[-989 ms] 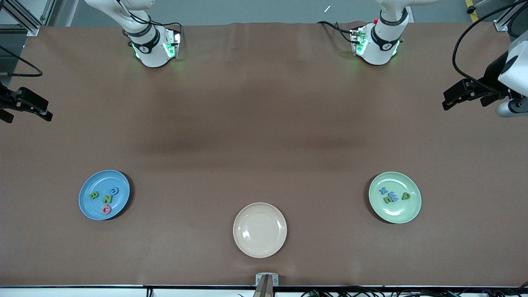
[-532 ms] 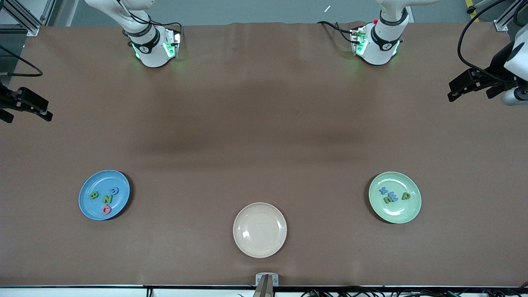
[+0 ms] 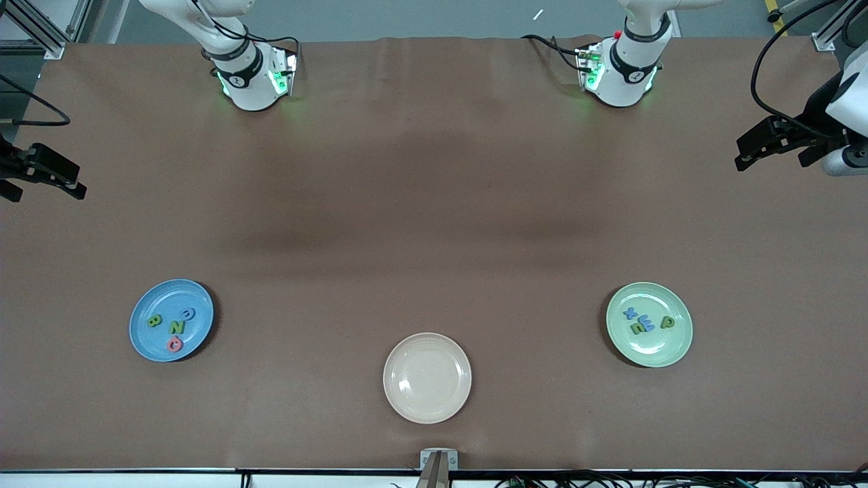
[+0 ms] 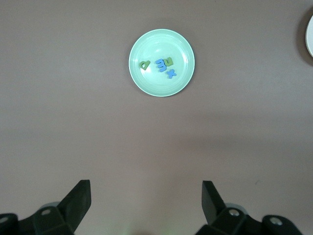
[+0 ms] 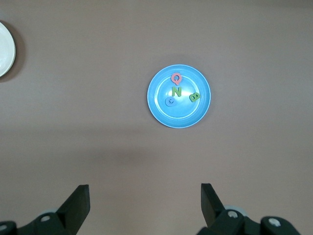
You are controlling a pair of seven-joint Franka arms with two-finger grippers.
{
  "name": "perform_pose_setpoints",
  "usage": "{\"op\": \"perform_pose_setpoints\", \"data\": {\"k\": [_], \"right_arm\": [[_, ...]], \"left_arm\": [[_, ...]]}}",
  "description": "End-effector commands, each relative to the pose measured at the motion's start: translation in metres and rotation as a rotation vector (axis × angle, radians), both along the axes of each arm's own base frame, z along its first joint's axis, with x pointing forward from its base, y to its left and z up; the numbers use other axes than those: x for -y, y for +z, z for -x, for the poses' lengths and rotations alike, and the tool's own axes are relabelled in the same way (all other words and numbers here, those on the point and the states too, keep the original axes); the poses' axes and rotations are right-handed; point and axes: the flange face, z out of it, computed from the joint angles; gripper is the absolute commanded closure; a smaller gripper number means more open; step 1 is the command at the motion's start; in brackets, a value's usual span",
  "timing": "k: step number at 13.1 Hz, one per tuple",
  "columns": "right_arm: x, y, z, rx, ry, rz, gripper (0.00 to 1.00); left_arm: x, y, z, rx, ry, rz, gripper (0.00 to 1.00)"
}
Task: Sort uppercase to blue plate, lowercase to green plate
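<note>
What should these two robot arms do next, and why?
Probably nothing more than rest where they are. The four capitals already lie on the blue plate, the four small letters on the green plate, and the cream plate holds none. The left claw and right claw are open, holding nothing, up at the table's ends. The sorting looks finished.

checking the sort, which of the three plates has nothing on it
The cream plate, nearest the front camera. The blue plate and green plate each hold foam letters.
</note>
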Motion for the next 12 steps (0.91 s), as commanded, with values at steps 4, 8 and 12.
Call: {"op": "perform_pose_setpoints", "data": {"k": [4, 8, 12], "right_arm": [[0.0, 0.003, 0.003, 0.004, -0.013, -0.002, 0.0], [-0.002, 0.005, 0.003, 0.007, -0.01, -0.002, 0.0], [-0.002, 0.003, 0.003, -0.001, -0.01, -0.002, 0.0]], "left_arm": [[0.012, 0.002, 0.009, -0.001, -0.06, 0.004, 0.0], [0.014, 0.002, 0.01, -0.021, -0.046, 0.005, 0.0], [0.011, 0.007, 0.005, -0.009, -0.051, 0.008, 0.0]]}}
